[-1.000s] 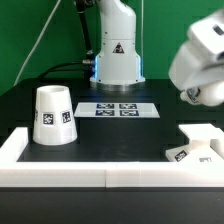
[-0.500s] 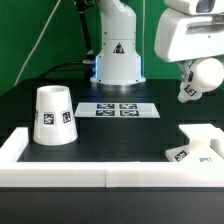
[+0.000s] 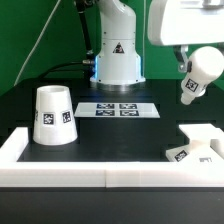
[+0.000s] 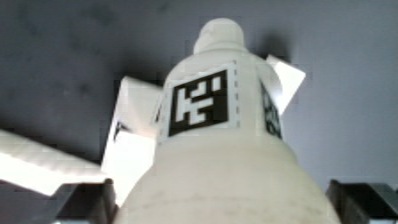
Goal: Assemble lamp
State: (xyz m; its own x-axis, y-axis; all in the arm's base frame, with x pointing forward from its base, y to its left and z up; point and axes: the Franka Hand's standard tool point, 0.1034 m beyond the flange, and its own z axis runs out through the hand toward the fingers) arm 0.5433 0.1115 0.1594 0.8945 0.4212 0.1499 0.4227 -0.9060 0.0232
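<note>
My gripper [image 3: 187, 68] is shut on the white rounded bulb [image 3: 193, 84] and holds it tilted in the air at the exterior view's right, above the flat angular base [image 3: 196, 146]. In the wrist view the bulb [image 4: 214, 130] fills the middle with its square tag facing the camera. A dark finger [image 4: 79, 200] shows on each side of it, and part of the base [image 4: 132, 125] lies below. The tapered cone shade [image 3: 52, 115] stands upright on the table at the exterior view's left, apart from the rest.
The marker board [image 3: 118, 108] lies flat mid-table in front of the white robot pedestal [image 3: 118, 55]. A white raised border [image 3: 100, 172] runs along the front and turns back at the left corner. A green backdrop stands behind.
The hand has swung from a blurred tilt to upright and risen. The bulb in it has moved up. Shade and base have not moved.
</note>
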